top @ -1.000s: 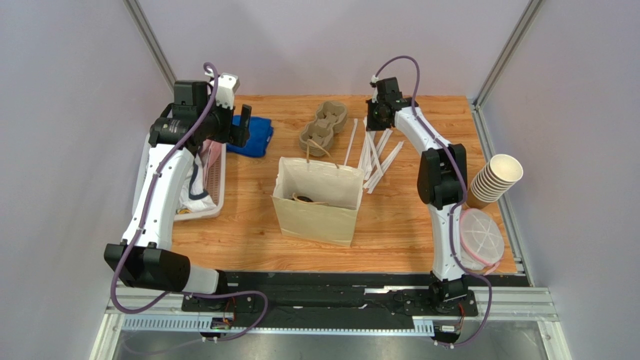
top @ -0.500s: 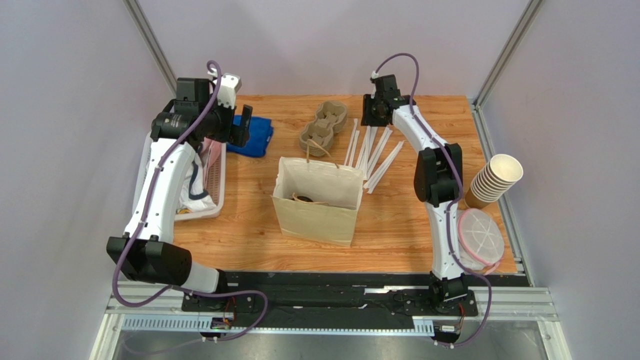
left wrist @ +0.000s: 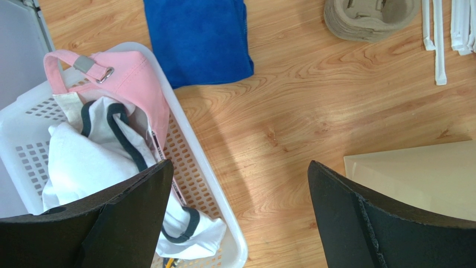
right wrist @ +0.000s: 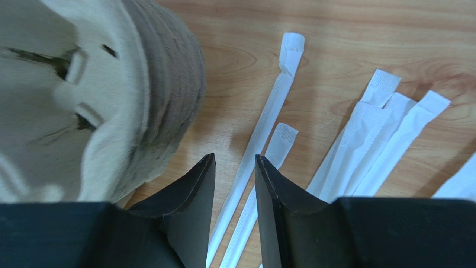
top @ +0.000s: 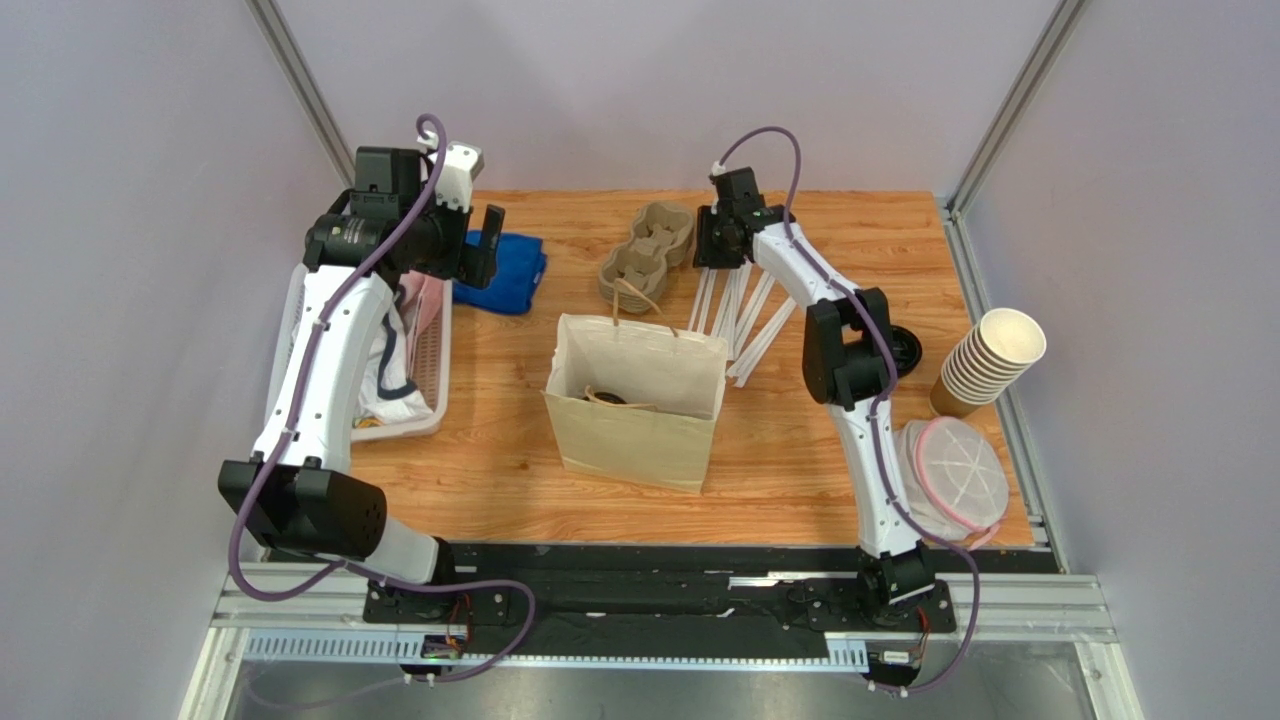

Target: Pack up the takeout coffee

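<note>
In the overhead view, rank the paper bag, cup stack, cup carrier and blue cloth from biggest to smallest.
1. Paper bag.
2. Cup stack and cup carrier, about alike.
3. Blue cloth, though the left gripper hides part of it.

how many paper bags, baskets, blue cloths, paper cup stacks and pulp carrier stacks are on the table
paper bag: 1
white basket: 1
blue cloth: 1
paper cup stack: 1
pulp carrier stack: 1
total: 5
</note>
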`<state>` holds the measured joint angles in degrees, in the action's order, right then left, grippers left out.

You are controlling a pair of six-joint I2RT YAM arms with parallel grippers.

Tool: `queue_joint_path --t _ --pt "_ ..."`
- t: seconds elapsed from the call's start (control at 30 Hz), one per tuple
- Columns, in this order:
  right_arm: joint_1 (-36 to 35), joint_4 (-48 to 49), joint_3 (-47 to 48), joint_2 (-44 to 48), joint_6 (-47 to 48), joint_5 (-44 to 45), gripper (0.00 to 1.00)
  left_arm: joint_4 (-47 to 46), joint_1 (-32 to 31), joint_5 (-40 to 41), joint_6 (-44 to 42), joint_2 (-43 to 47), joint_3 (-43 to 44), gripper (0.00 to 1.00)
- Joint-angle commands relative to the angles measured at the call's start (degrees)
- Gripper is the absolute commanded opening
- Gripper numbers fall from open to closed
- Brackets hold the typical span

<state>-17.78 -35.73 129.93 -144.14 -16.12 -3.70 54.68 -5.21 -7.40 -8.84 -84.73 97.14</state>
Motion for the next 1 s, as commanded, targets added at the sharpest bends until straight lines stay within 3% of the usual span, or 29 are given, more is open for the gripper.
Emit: queue_joint_path --t 0.0,0.97 --pt "0.03 2.59 3.75 -2.02 -0.93 1.07 0.36 0.17 0.38 0.37 -1.44 -0.09 1.73 0.99" --pt "-1.29 8.92 7.0 -6.51 0.91 2.65 0.37 1.93 0.38 0.81 -2.58 -1.05 2.79 0.99"
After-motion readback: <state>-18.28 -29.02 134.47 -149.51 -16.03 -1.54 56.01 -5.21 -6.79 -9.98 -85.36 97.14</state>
